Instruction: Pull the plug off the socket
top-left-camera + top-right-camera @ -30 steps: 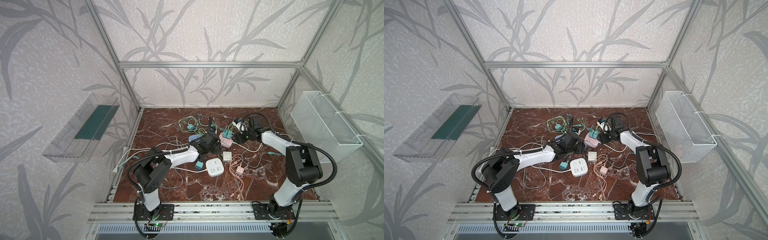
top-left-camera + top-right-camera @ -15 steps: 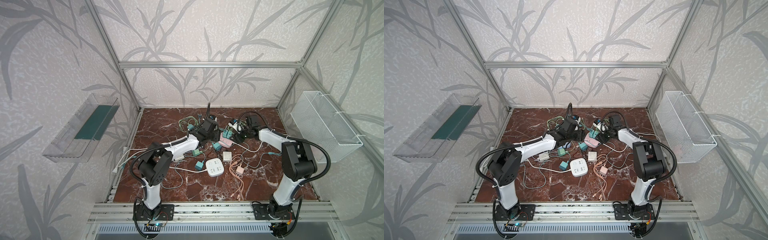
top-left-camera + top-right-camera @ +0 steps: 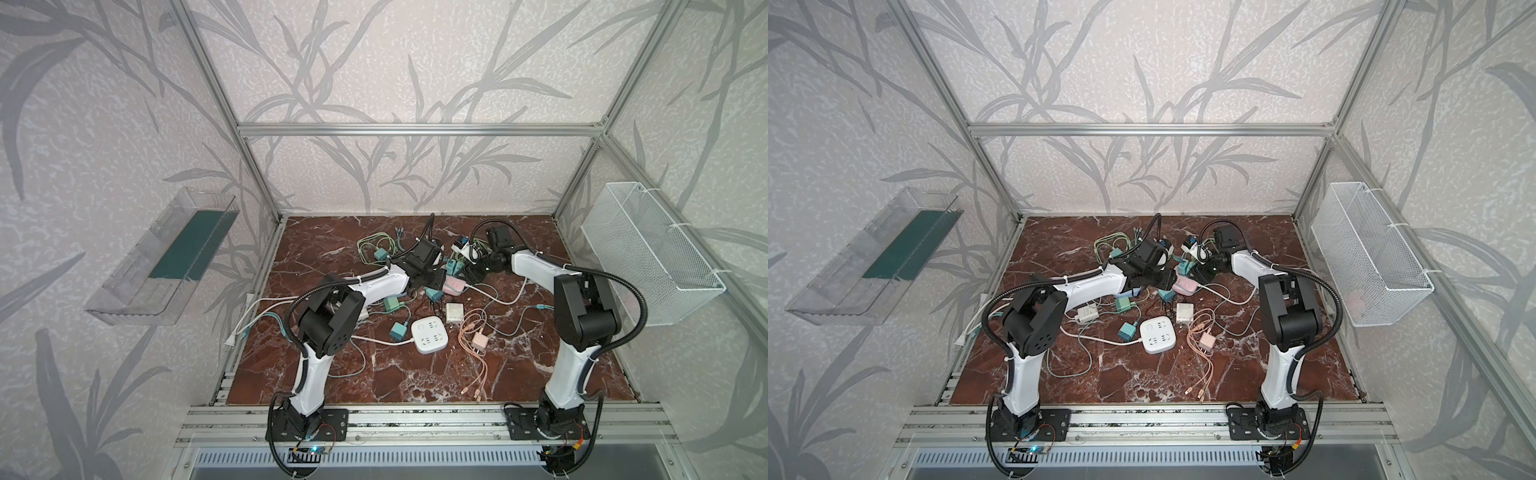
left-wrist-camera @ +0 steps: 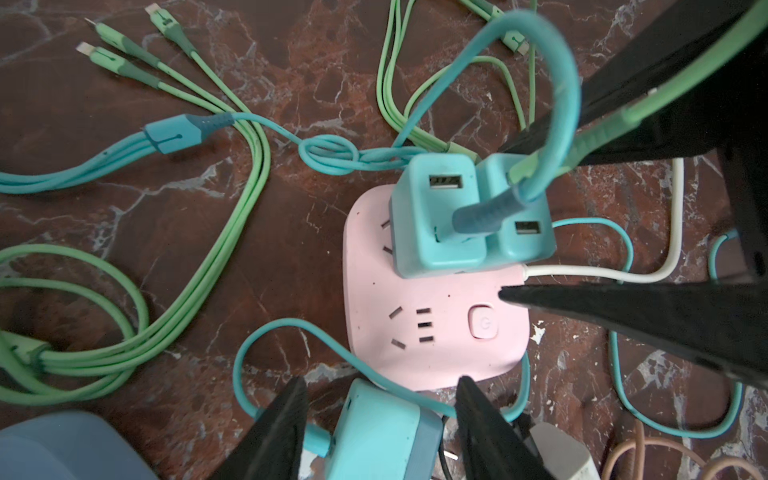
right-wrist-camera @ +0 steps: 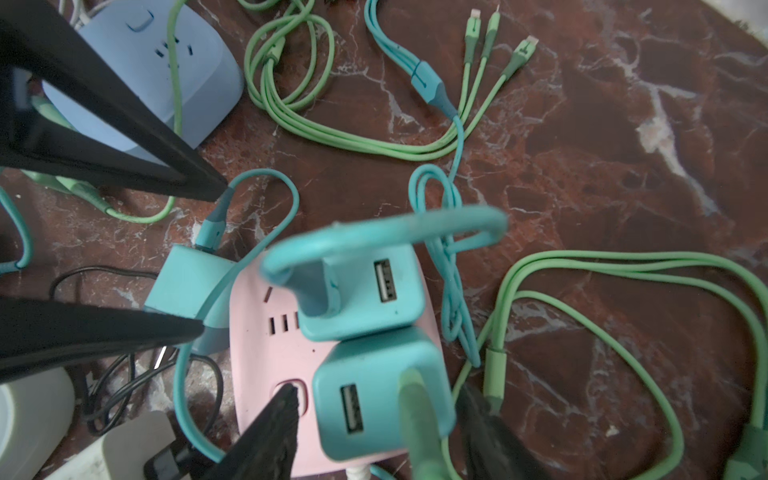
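Both arms swung in since a sec ago, now meeting over pink square plastic socket block point(image 4: 436, 332), mid-back of red marble tabletop point(image 3: 374, 374). Pull looks abt to start.

R gripper point(image 5: 376, 390): approx half open, jaws straddling teal cube plug point(image 5: 374, 365) w/ green cable point(image 5: 415, 415). Plug seated in block, not clamped yet.

L gripper point(image 4: 380, 380): half open around loose teal charger point(image 4: 374, 432) beside block, gripping nothing.

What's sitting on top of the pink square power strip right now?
Two teal cube USB chargers, side by side; one carries a teal cable, the other a green cable. Outlets beneath them are hidden; one outlet is bare.
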Robot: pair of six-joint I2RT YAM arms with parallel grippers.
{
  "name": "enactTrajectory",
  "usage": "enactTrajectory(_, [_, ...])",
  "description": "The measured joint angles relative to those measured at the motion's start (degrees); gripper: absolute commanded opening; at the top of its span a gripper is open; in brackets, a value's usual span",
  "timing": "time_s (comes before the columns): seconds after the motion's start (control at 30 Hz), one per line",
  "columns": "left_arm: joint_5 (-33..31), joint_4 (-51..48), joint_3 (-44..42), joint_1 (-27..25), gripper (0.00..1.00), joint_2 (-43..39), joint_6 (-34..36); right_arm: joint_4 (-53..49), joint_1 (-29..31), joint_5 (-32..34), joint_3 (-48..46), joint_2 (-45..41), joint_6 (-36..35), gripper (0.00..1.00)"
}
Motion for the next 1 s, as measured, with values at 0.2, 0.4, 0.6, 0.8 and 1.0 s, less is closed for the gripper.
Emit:
enactTrajectory(0.2, [0.4,-1.5,2.5,0.1,0.57,2.0,0.3,-0.6,0.6,0.7,0.5,1.5,-0.8,0.58])
enactTrajectory(0.4, [0.5,-2.7,4.3,0.4,0.56,4.1,0.3,-0.7,1.5,2.0,1.8,1.8,-0.9,0.56])
enactTrajectory(0.6, [0.5,-3.8,4.6,0.5,0.56,5.5,0.3,-0.7,1.7,2.5,2.8,2.8,-1.3,0.52])
enactTrajectory(0.8, [0.8,-5.4,6.3,0.5,0.55,5.9,0.3,-1.5,1.6,3.1,3.2,3.7,-2.5,0.49])
enactTrajectory(1.0, [0.9,-7.0,7.5,0.7,0.55,6.6,0.1,-1.7,1.6,3.5,3.3,3.8,-3.3,0.40])
